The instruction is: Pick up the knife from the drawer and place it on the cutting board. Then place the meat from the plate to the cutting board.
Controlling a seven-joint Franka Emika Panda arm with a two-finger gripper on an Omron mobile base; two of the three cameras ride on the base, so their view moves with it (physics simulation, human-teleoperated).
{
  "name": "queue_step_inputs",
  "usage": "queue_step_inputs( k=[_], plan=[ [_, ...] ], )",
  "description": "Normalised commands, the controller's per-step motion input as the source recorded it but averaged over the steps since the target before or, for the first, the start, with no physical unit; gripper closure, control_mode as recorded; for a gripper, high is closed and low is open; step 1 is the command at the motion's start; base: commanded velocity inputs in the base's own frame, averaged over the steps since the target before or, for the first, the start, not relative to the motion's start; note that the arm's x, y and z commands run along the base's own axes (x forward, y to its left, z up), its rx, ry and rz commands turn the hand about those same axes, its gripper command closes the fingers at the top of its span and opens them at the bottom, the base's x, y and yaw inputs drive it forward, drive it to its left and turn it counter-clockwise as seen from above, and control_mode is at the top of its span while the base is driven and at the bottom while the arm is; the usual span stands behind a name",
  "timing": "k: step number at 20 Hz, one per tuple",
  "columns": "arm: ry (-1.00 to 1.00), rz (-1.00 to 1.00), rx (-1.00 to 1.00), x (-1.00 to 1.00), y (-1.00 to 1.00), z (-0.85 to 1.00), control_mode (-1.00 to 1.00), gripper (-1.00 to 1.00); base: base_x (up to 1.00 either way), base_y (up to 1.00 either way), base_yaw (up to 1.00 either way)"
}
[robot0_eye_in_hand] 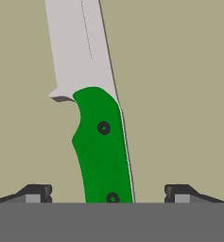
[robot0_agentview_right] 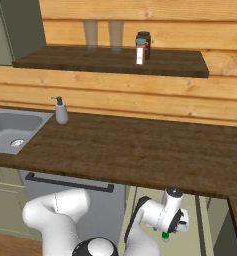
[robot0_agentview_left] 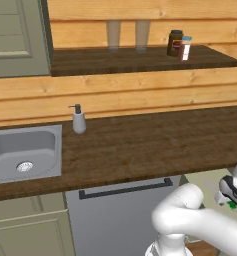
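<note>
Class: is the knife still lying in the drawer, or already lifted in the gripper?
Lying in the drawer. The knife rests flat between the open gripper's fingertips, untouched.

Matt grey metal blade (robot0_eye_in_hand: 78,47), smooth green plastic handle (robot0_eye_in_hand: 103,151), dark wood counter (robot0_agentview_left: 150,145)

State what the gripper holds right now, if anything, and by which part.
Nothing is held. The gripper is open, its fingertips standing clear on either side of the knife's green handle, which lies flat in the drawer.
</note>
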Motion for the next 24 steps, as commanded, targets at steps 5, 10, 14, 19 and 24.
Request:
queue_step_inputs(
  k=[5,10,14,19,24],
  plan=[
    [0.0,0.0,0.0,0.0,0.0,-0.06,-1.0,-1.0,0.0,0.0,0.0],
    [0.0,0.0,0.0,0.0,0.0,-0.01,-1.0,1.0,0.0,0.0,0.0],
    [0.0,0.0,0.0,0.0,0.0,0.0,-1.0,1.0,0.0,0.0,0.0],
    [0.0,0.0,0.0,0.0,0.0,0.0,-1.0,1.0,0.0,0.0,0.0],
    [0.11,-0.01,-0.01,-0.28,0.01,0.04,-1.0,1.0,0.0,0.0,0.0]
  ],
)
